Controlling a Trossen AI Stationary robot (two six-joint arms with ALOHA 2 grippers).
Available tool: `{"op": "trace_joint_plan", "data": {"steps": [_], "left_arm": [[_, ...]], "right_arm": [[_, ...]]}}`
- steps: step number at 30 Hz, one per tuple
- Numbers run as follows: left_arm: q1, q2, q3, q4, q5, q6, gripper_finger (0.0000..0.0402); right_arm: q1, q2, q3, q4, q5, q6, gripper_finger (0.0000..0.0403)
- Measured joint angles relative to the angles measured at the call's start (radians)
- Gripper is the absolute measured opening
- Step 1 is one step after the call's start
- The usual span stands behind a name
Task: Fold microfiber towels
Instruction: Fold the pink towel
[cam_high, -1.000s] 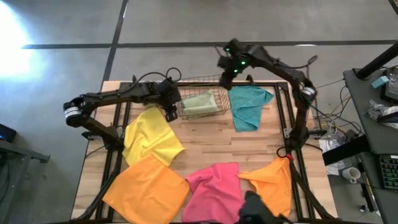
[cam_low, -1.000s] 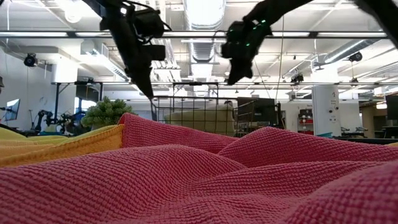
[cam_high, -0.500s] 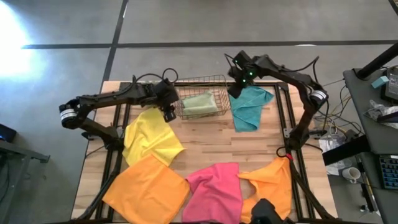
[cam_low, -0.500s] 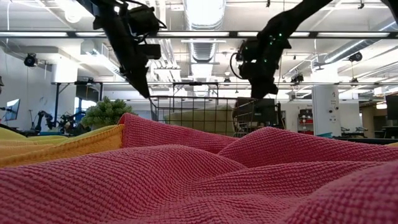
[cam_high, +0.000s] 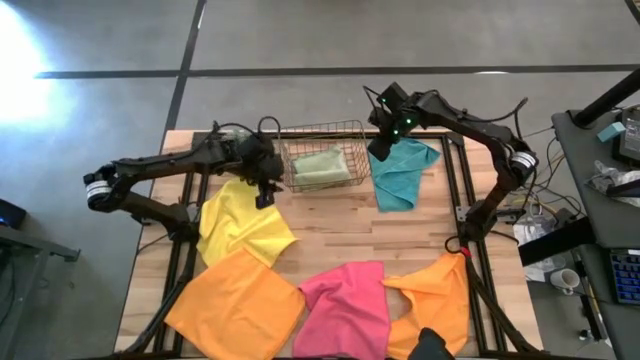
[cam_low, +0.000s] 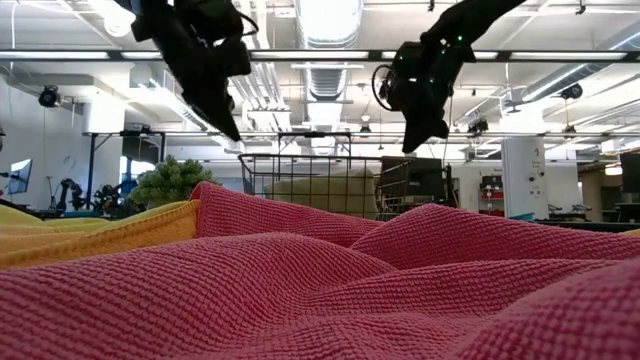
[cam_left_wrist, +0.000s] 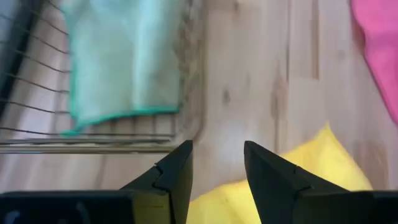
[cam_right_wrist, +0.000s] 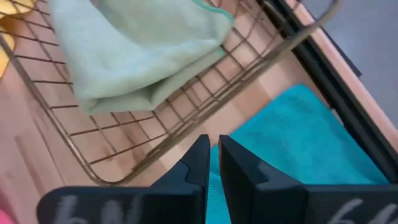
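The folded sage green towel (cam_high: 320, 166) lies inside the wire basket (cam_high: 322, 131) at the table's far edge. The teal towel (cam_high: 402, 172) lies just right of it and the yellow towel (cam_high: 243, 224) to its left. The left gripper (cam_high: 265, 193) hovers over the yellow towel's corner, jaws spread. The right gripper (cam_high: 380, 147) hangs over the teal towel's far left corner, jaws nearly pressed together, seemingly empty.

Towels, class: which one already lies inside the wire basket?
The sage green towel, folded, lies in the wire basket. The yellow, teal, pink and two orange ones lie spread on the table.
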Motion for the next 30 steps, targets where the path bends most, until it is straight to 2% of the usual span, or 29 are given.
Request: {"op": "trace_joint_plan", "data": {"steps": [3,6,10,18,24,30], "left_arm": [[-0.010,0.031,-0.023,0.057,0.014,0.021,0.0128],[-0.025,0.060,-0.040,0.116,0.073,0.016,0.0128],[-0.031,0.093,-0.044,0.156,0.075,0.016,0.0128],[-0.027,0.100,-0.043,0.167,-0.125,0.021,0.0128],[-0.041,0.093,-0.018,0.154,-0.121,0.016,0.0128],[-0.075,0.031,-0.003,0.147,-0.120,0.016,0.0128]], "right_arm": [[0.001,0.001,0.000,0.000,-0.001,-0.010,0.0027],[0.001,0.004,0.000,0.000,-0.002,-0.021,0.0027],[0.001,0.004,0.000,0.000,-0.002,-0.026,0.0027],[0.001,0.004,0.000,0.000,-0.003,-0.041,0.0027],[0.002,-0.002,0.000,-0.023,-0.004,-0.041,0.0027],[0.035,-0.076,-0.002,-0.100,-0.004,-0.048,0.0027]]}}
